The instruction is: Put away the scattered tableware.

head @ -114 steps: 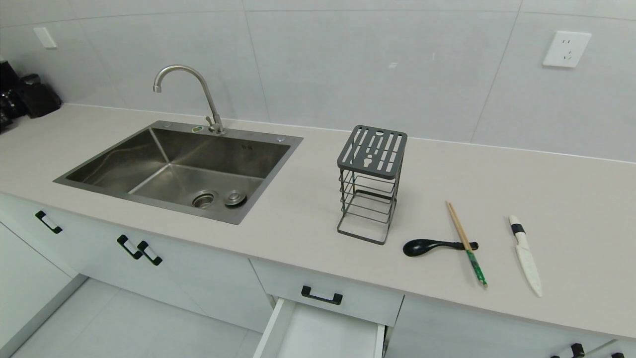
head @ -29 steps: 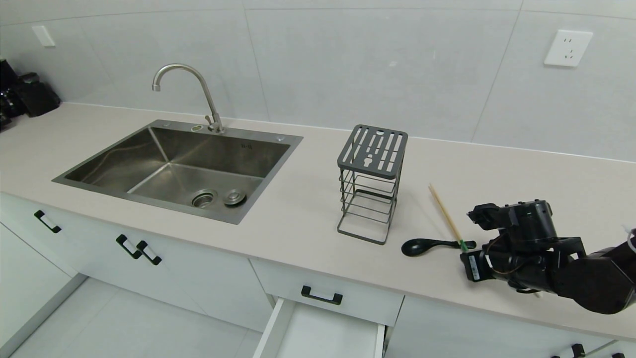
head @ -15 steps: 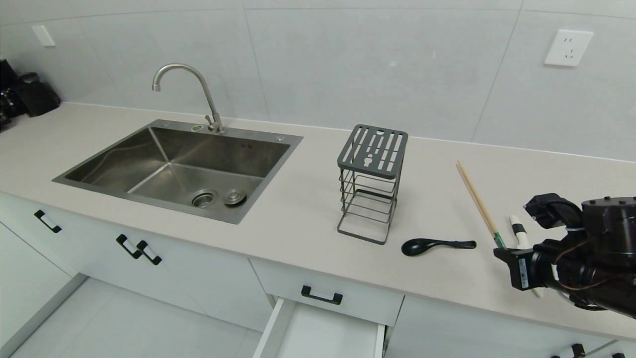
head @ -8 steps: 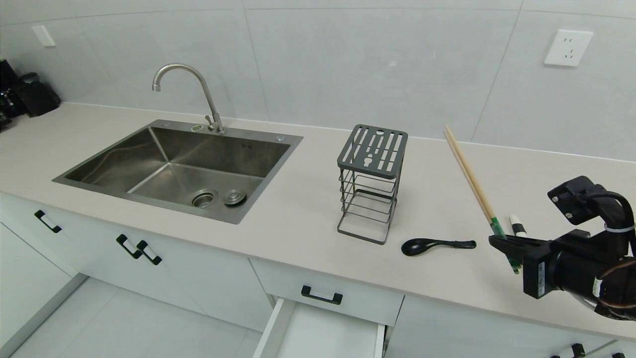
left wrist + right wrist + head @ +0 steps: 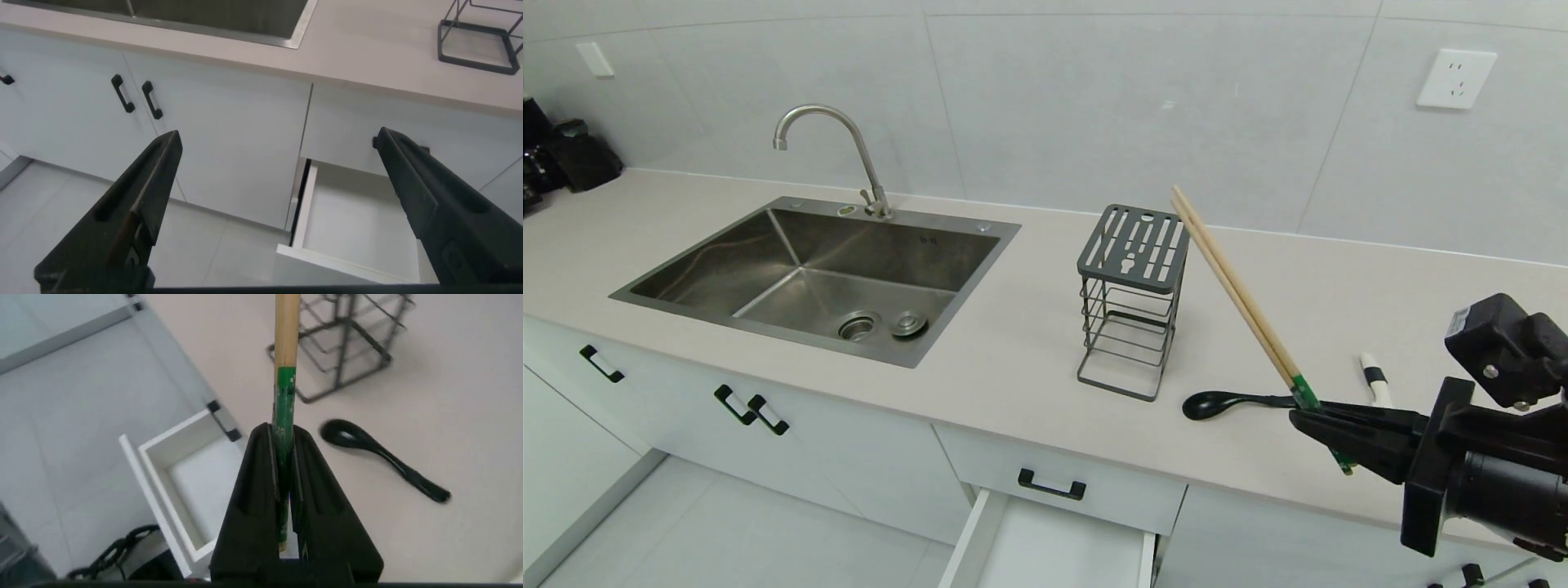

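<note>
Chopsticks (image 5: 1237, 287) pinched in right hand (image 5: 1311, 418), aloft near counter (image 5: 1013, 351) front edge.

Free room and obstacles around the wire cutlery rack

The widest bare stretch of desk (image 5: 1029, 359) runs along the wall to the right of the wire cutlery rack (image 5: 1131, 302), with more behind the rack toward the wall. The rack's right side is crowded toward the front: a black spoon (image 5: 1225, 402) lies near its foot, a white knife (image 5: 1376, 384) farther right, and the chopsticks (image 5: 1233, 286) (clamped in the right gripper's (image 5: 1298, 418) jaws) slant up across that side, tips by the slotted top's corner. The faucet (image 5: 849, 139) rises at the sink's back edge. Under the desk edge an open drawer (image 5: 1045, 547) juts out.
</note>
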{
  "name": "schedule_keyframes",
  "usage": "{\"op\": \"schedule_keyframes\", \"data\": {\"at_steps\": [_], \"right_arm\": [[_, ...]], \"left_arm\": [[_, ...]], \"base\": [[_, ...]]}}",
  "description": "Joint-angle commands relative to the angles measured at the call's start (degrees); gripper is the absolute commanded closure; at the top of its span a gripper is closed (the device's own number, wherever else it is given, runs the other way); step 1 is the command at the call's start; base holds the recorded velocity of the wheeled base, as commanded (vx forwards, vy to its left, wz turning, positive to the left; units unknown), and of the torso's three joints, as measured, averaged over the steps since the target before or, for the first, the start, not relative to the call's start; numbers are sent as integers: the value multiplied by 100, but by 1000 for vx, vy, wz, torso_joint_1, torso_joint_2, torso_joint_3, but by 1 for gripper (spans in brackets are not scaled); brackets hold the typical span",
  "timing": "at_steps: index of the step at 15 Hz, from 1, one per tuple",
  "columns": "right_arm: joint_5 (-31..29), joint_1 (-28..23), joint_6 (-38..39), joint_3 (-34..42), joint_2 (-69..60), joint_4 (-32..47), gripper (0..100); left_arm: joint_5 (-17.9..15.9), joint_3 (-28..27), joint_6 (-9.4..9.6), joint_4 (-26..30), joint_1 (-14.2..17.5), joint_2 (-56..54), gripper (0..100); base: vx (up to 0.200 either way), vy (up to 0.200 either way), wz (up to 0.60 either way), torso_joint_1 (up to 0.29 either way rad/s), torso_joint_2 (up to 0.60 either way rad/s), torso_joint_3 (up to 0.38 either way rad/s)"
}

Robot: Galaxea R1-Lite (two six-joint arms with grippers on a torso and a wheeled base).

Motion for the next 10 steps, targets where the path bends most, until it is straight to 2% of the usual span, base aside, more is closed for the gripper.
{"op": "schedule_keyframes", "data": {"at_steps": [1, 5, 7, 10], "right_arm": [[111, 67, -68, -20, 125, 0, 100], [709, 796, -129, -390, 705, -18, 100], [902, 1007, -129, -434, 987, -158, 100], [1500, 1156, -138, -390, 1286, -422, 100]], "left_arm": [[2, 0, -3, -1, 2, 7, 0], [2, 0, -3, -1, 2, 7, 0], [2, 0, -3, -1, 2, 7, 0], [2, 0, -3, -1, 2, 7, 0]], "base": [[0, 0, 0, 0, 0, 0], [0, 0, 0, 0, 0, 0], [0, 0, 0, 0, 0, 0], [0, 0, 0, 0, 0, 0]]}}
